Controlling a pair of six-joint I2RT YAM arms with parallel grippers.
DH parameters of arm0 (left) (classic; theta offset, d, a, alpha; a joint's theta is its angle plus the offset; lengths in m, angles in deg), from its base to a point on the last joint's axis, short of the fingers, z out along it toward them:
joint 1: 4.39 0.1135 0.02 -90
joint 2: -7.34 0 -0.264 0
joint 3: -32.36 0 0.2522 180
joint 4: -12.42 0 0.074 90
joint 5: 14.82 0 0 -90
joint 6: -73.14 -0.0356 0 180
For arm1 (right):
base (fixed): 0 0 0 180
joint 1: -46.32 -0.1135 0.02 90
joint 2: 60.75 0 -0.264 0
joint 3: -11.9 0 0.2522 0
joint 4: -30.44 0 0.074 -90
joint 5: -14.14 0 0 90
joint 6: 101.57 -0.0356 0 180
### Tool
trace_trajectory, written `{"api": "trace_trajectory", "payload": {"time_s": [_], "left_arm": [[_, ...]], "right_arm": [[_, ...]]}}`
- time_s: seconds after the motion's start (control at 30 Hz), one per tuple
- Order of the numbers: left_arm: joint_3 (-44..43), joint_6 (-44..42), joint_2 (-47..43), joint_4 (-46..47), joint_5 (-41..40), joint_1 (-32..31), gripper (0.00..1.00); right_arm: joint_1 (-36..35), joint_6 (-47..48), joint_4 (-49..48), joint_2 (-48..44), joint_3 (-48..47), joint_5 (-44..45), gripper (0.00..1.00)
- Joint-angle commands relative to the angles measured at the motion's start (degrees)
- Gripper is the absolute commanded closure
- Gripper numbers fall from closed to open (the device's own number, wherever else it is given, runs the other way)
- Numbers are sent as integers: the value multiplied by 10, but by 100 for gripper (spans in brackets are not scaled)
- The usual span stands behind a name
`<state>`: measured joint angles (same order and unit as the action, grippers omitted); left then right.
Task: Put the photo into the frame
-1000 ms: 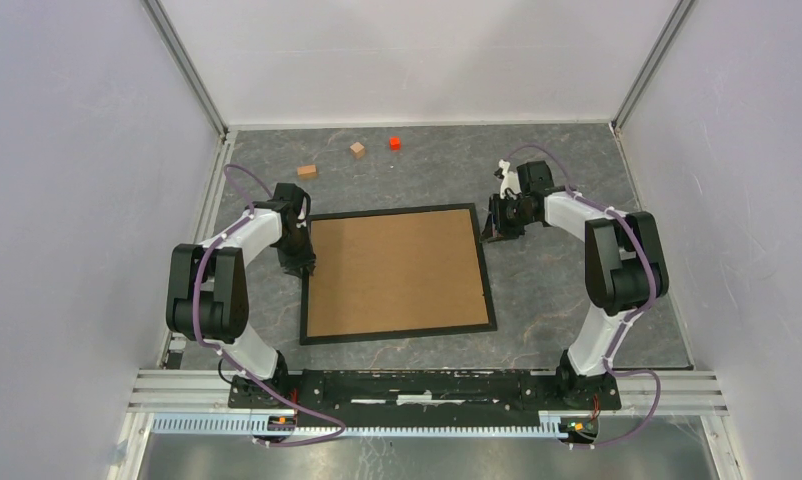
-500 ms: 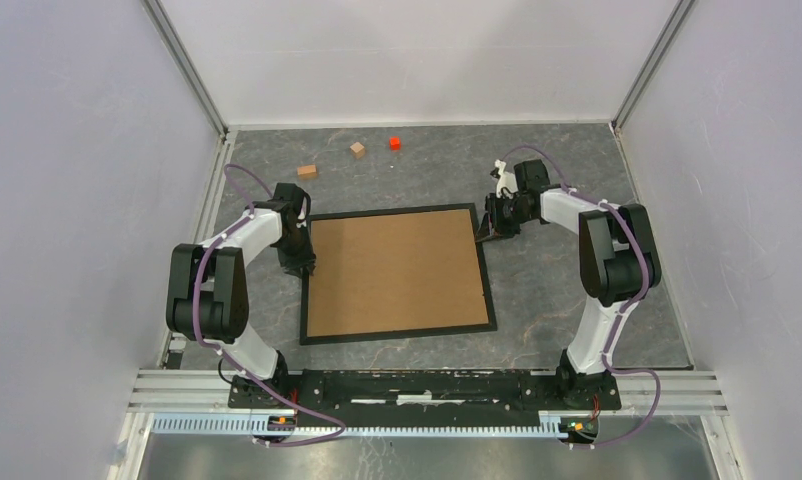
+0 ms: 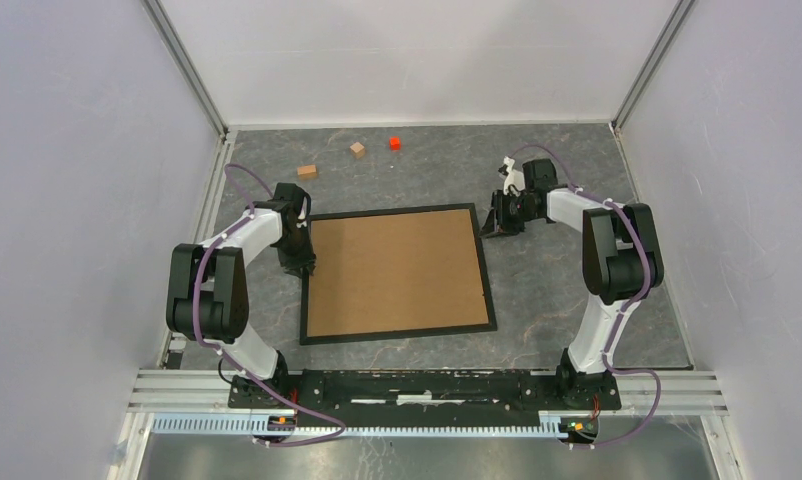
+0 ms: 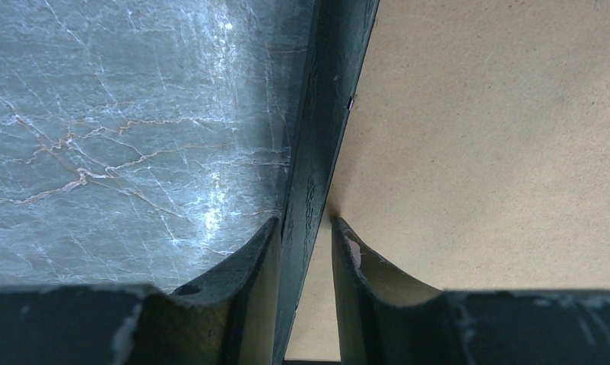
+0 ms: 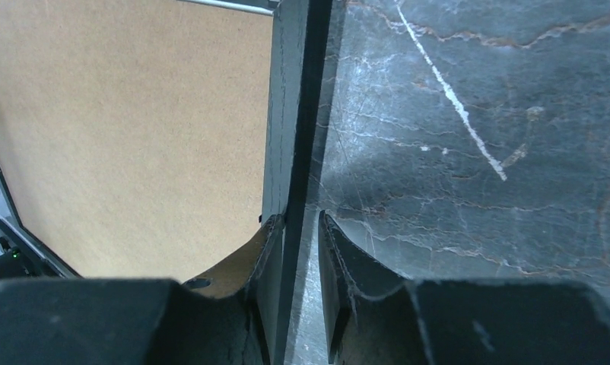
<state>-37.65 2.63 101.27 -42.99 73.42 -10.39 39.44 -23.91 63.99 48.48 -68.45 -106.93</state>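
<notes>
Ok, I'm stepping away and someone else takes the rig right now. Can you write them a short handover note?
Left gripper: closed on the frame, on its left edge.
Right gripper: still closing at the right edge, not gripping it yet, near the far corner.
Frame: lies on the table, brown backing board facing up.
Done: only the left side gripped.
Left: no photo shows in any view, so check whether it is already inside; if not, it has to go in.
</notes>
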Motion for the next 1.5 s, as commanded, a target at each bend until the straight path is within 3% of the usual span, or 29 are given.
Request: {"api": "trace_trajectory", "payload": {"time_s": [0.0,0.73,1.17,1.47], "left_arm": [[20,-17,30,-3,15,-15,64],[18,-17,26,-2,15,-16,64],[17,-18,29,-3,29,-18,64],[18,-18,29,-2,30,-20,64]], "right_arm": [[-4,1,-17,-2,11,-18,71],[-34,1,1,21,14,38,73],[-104,-21,21,61,22,180,74],[-167,-10,93,109,-15,347,72]]}}
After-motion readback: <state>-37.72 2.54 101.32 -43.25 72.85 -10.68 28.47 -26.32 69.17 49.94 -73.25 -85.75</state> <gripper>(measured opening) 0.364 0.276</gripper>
